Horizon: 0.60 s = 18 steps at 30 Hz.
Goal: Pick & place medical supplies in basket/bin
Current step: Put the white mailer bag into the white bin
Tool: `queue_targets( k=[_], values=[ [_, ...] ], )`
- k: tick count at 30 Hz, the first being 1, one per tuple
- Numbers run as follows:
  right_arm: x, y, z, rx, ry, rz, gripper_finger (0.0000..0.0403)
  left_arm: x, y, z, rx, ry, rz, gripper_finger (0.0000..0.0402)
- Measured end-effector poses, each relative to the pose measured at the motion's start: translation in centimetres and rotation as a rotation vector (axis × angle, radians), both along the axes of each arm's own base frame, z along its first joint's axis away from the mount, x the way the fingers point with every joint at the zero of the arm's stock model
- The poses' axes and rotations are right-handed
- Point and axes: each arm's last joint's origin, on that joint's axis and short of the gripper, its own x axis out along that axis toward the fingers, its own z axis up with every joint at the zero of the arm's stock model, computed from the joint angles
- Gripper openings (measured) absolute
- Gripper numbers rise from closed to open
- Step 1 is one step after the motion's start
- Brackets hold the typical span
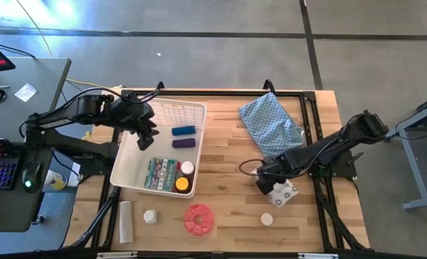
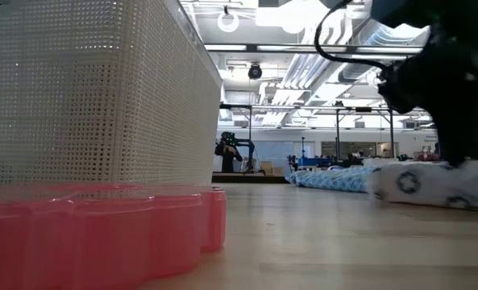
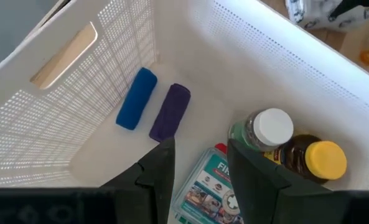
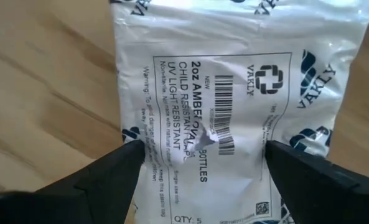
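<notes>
The white slotted bin (image 1: 130, 167) stands at the table's left. It holds a blue cylinder (image 3: 136, 98), a purple cylinder (image 3: 170, 111), a green-white packet (image 3: 210, 186), a white-capped jar (image 3: 268, 129) and an amber yellow-capped bottle (image 3: 318, 159). My left gripper (image 1: 145, 138) hangs partly open over the bin; it also shows in the left wrist view (image 3: 200, 174). My right gripper (image 1: 269, 184) is open, pointing down over a white printed packet (image 4: 234, 93) that lies flat on the table. One fingertip stands near a long edge of the packet, the other over its printed face. My right gripper comes at the white packet's printed face (image 4: 172, 146) from above, its open fingers spread across part of the packet's width. I cannot tell whether the fingertips touch the packet, which lies flat on the table.
A red disc (image 1: 199, 219), a white-capped jar (image 1: 150, 216), a white cylinder (image 1: 126, 221) and a small white cap (image 1: 267, 219) lie near the table's front edge. A blue patterned cloth (image 1: 271, 122) lies at the back right. In the low view the red disc (image 2: 101, 234) fills the foreground.
</notes>
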Motion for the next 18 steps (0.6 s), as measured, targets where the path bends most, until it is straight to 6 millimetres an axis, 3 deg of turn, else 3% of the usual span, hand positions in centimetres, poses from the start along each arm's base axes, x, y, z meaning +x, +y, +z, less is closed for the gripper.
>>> queue_targets(
  k=[7, 12, 18],
  values=[
    [2.5, -1.0, 0.4, 0.082, -0.274, 0.012, 0.0332, 0.4, 0.1, -0.1, -0.001, 0.004, 0.041, 0.0177],
    [4.6, -2.8, 3.2, 0.134, -0.573, 0.046, 0.0332, 0.6, 0.2, -0.3, -0.002, 0.014, 0.042, 0.0177],
    [3.2, -5.3, 5.0, 0.136, -0.585, 0.037, 0.0332, 0.6, 0.2, -0.3, -0.018, 0.007, 0.066, 0.0177]
  ],
)
